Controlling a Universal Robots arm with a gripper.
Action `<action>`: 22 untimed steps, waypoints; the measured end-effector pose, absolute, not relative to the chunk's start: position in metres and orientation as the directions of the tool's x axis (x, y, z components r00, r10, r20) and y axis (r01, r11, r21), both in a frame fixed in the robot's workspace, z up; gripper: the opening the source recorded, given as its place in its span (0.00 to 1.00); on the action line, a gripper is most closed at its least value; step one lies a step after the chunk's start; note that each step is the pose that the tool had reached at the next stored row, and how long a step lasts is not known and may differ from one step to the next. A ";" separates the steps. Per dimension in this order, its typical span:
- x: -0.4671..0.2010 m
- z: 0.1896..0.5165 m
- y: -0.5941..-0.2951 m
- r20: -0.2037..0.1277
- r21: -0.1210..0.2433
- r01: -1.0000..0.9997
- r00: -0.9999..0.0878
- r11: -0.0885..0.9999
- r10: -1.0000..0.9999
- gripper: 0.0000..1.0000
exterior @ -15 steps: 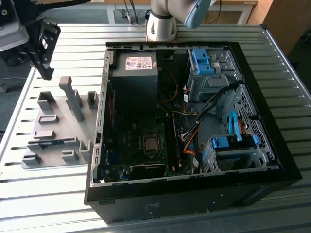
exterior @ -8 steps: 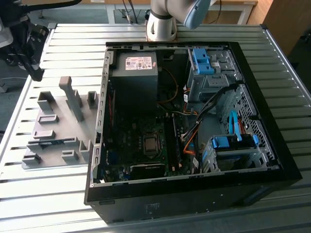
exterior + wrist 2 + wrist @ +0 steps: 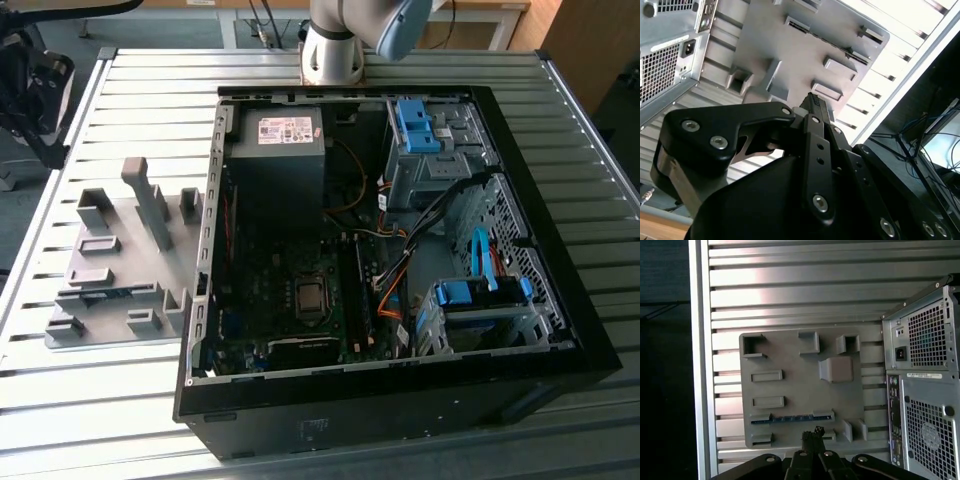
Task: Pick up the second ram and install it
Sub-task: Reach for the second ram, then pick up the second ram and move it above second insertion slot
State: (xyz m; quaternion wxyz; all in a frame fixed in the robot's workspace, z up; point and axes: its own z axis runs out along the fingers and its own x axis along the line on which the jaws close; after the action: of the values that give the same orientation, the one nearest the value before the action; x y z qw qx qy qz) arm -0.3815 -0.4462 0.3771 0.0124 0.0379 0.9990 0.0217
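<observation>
The gripper (image 3: pixel 812 434) was found closed, its fingertips (image 3: pixel 813 102) brought together with nothing held between them.

Directly ahead of the fingertips, a grey fixture plate (image 3: pixel 790 355) was observed lying flat on the slatted metal table (image 3: pixel 790 290). The second ram (image 3: pixel 790 418), a thin blue-green stick, was seen seated lengthwise in a long slot on the part of the plate nearest the fingertips. No contact between the gripper and the stick was noted. Most of the other raised holders on the plate lay farther ahead of the gripper.

To one side of the gripper, just beside the plate, the computer case (image 3: pixel 925 390) was recorded, its perforated rear panel turned toward the first wrist view.

In the exterior view, the case (image 3: pixel 400 410) was seen lying with its side open and its motherboard (image 3: pixel 290 290) exposed. The plate (image 3: pixel 120 215) was placed at the exterior view's left of the case.
</observation>
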 end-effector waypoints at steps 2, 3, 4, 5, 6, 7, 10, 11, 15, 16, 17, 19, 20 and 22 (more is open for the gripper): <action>-0.389 0.376 -0.447 -0.023 0.044 0.075 -0.997 0.996 0.076 0.10; -0.392 0.376 -0.447 -0.023 0.044 0.075 -0.997 0.996 0.076 0.10; -0.395 0.376 -0.448 -0.023 0.044 0.075 -0.997 0.996 0.076 0.10; -0.397 0.376 -0.448 -0.023 0.044 0.075 -0.997 0.996 0.076 0.10; -0.399 0.376 -0.449 -0.023 0.044 0.075 -0.997 0.996 0.076 0.10; -0.399 0.376 -0.449 -0.023 0.044 0.075 -0.997 0.996 0.076 0.10; -0.399 0.376 -0.449 -0.023 0.044 0.075 -0.997 0.996 0.076 0.10; -0.400 0.376 -0.449 -0.023 0.044 0.075 -0.997 0.996 0.076 0.10; -0.400 0.376 -0.449 -0.023 0.044 0.075 -0.997 0.996 0.076 0.10; -0.400 0.376 -0.449 -0.023 0.044 0.075 -0.997 0.996 0.076 0.10; -0.400 0.376 -0.449 -0.023 0.044 0.075 -0.997 0.996 0.076 0.10; -0.400 0.376 -0.449 -0.023 0.044 0.075 -0.997 0.996 0.076 0.10; -0.400 0.376 -0.449 -0.023 0.044 0.075 -0.997 0.996 0.076 0.10; -0.400 0.376 -0.449 -0.023 0.044 0.072 -0.997 0.996 0.073 0.10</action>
State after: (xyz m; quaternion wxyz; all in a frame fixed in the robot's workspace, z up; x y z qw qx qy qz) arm -0.3997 -0.4486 0.3756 0.0125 0.0365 0.9990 0.0217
